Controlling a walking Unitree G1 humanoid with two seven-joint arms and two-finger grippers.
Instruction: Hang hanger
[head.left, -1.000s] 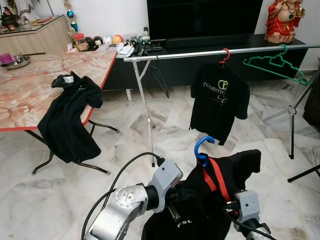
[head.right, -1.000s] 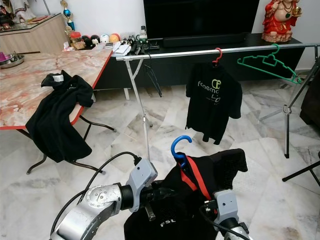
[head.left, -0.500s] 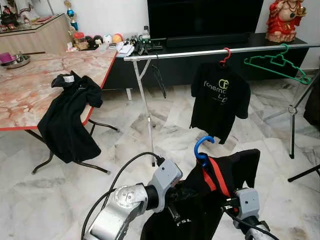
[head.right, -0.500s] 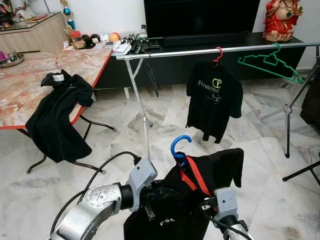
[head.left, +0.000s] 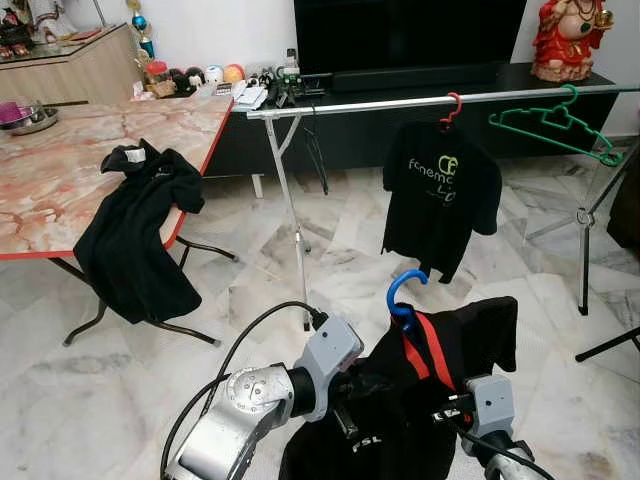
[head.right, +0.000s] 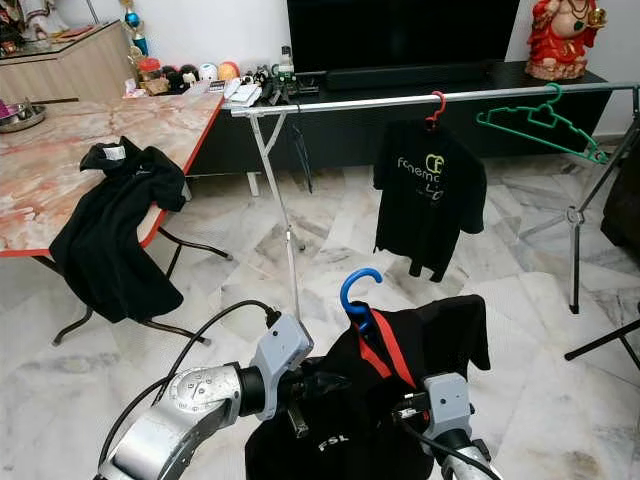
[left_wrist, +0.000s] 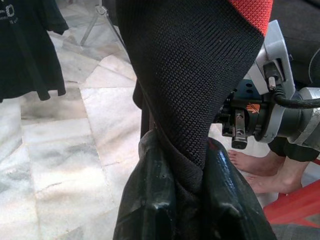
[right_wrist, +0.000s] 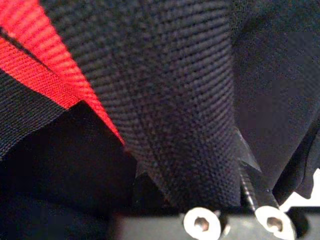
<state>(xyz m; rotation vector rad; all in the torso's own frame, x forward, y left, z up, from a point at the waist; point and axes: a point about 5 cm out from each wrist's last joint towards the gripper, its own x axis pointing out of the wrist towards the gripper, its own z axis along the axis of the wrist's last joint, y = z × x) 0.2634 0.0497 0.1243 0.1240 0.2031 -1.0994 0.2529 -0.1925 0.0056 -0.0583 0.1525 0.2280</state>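
"FSL" in white on held black shirt (head.right: 335, 441), partly legible pale logo on hanging black T-shirt (head.left: 440, 195)

The floor (head.left: 250, 270) is pale grey-veined marble tile, glossy under even indoor light. On the left stands a counter (head.left: 60, 190) with a pink marbled top and red edge on thin black legs; a metal bowl (head.left: 30, 122) sits near its far corner, and behind it is a light wooden cabinet (head.left: 90, 70). Along the white back wall (head.left: 210, 30) runs a long, low black TV unit (head.left: 350, 130) carrying a dark television screen (head.left: 410, 35), a black soundbar (head.left: 420, 78), a row of small round ornaments (head.left: 195, 78) and a red and gold figurine (head.left: 570, 40) at its right end.
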